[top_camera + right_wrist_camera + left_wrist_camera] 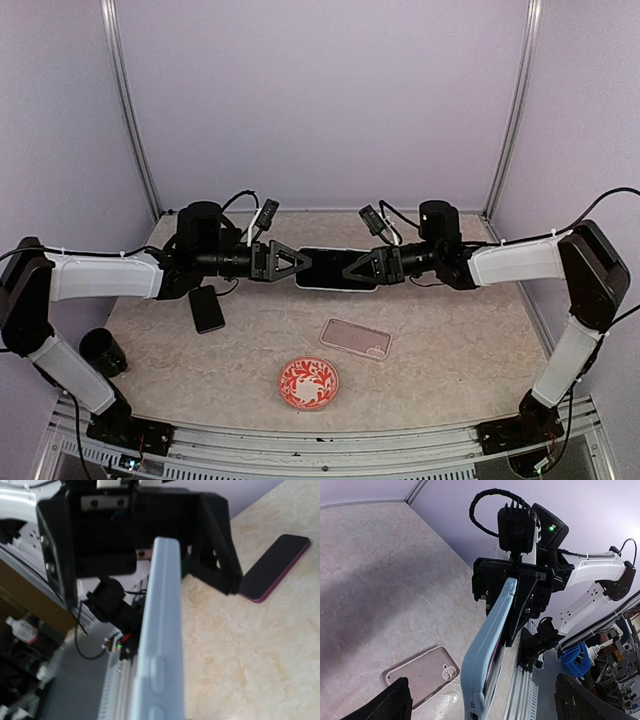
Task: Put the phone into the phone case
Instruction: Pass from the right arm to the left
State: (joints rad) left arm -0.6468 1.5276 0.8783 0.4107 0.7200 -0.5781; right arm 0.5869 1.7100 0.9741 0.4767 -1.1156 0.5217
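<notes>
Marble table [450, 340]: phone [328, 268] apparently seated in blue case [487, 640], aloft. Right gripper [350, 269] clamps it; left gripper [303, 262] spread wide, empty. Set-down remains.

We see pale lilac walls [320, 100] with metal corner posts [130, 110] around a beige marbled bench [450, 350], evenly lit.
</notes>
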